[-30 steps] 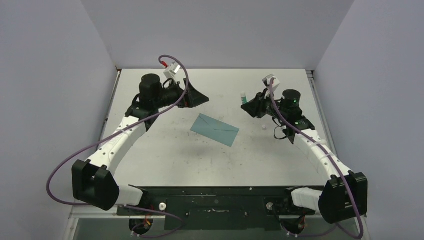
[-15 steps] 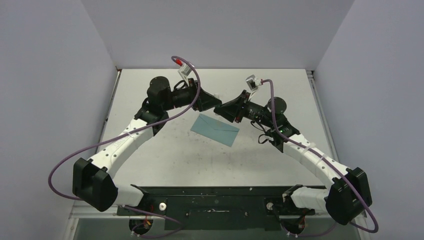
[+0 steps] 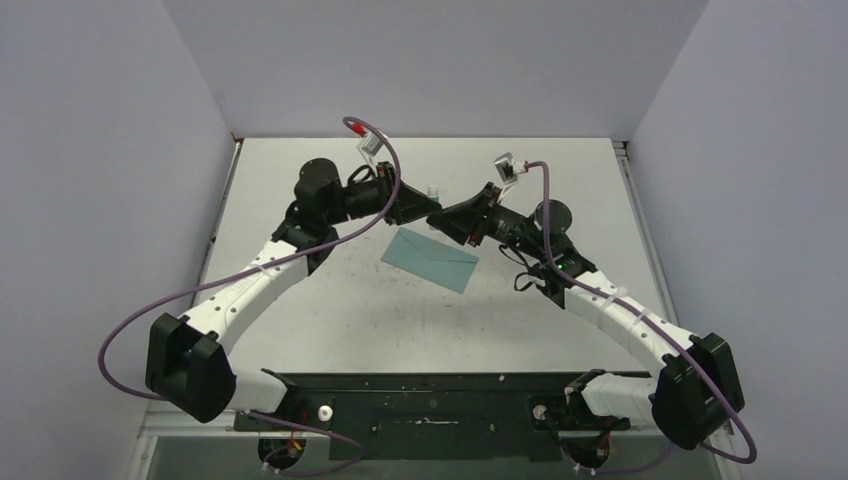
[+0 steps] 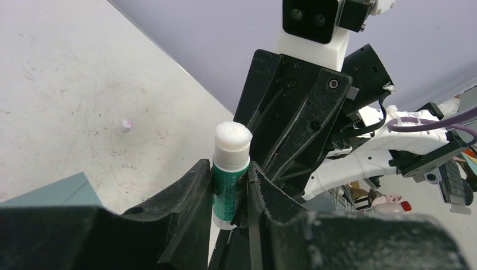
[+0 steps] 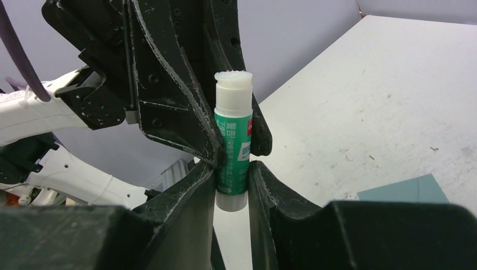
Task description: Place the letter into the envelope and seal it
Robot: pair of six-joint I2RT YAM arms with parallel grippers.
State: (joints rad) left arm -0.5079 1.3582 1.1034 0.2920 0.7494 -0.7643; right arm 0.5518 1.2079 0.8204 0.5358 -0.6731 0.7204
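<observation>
The envelope (image 3: 430,258) lies flat on the desk (image 3: 340,310), and its flap seems folded down. I see no letter and cannot tell if it is inside. High above the desk, the left claw (image 4: 229,188) and the right claw (image 5: 233,183) each close narrowly on 1 uncapped glue stick (image 5: 233,132). The envelope is thin, light paper and will probably slide, so I would press it, not pinch it. The stick is stiff; hold its green barrel, away from the soft tip.

Robot lab, grey walls (image 3: 430,60), scuffed test table (image 3: 400,320)
</observation>
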